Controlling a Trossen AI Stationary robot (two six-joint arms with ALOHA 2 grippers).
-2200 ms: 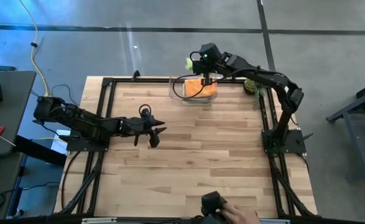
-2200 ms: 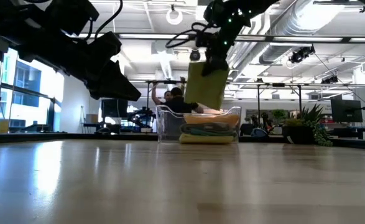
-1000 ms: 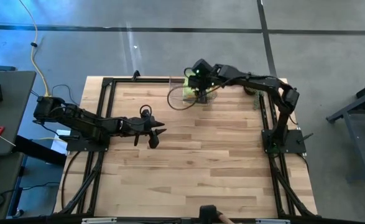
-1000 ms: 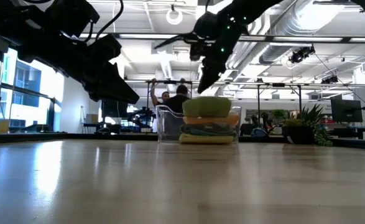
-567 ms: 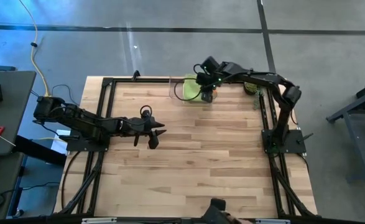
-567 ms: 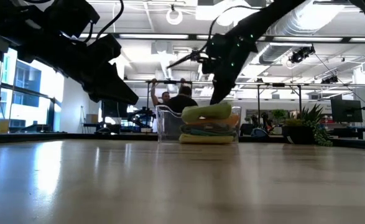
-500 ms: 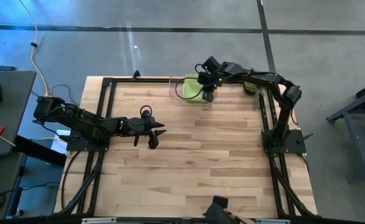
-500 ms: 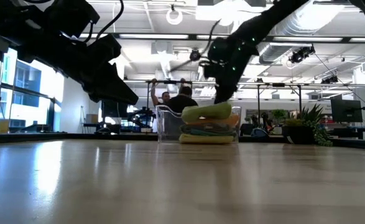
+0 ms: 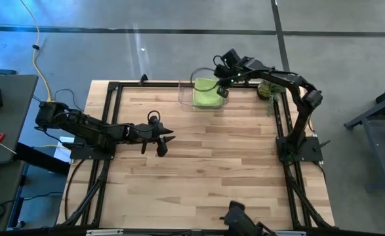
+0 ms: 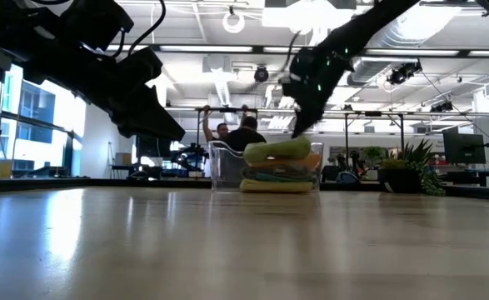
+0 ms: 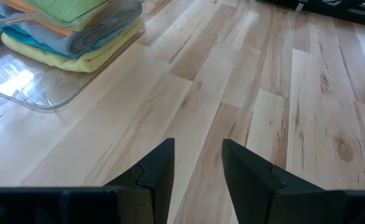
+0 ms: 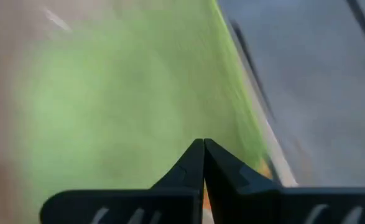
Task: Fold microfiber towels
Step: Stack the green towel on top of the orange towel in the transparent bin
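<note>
The lime green towel (image 9: 206, 93) no longer hangs from the right gripper (image 9: 226, 82) above the clear bin (image 9: 185, 99) — it now lies on top of the stack inside, covering the orange towel (image 11: 27, 8) that showed uppermost from above a couple of seconds ago. The right gripper, which came down over the bin to set it there, has drawn back toward the bin's far right corner (empty now), and its jaws, wide a second ago, are pressed together. At the table's near edge a person's hand has given way to a dark object (image 9: 237, 215).
</note>
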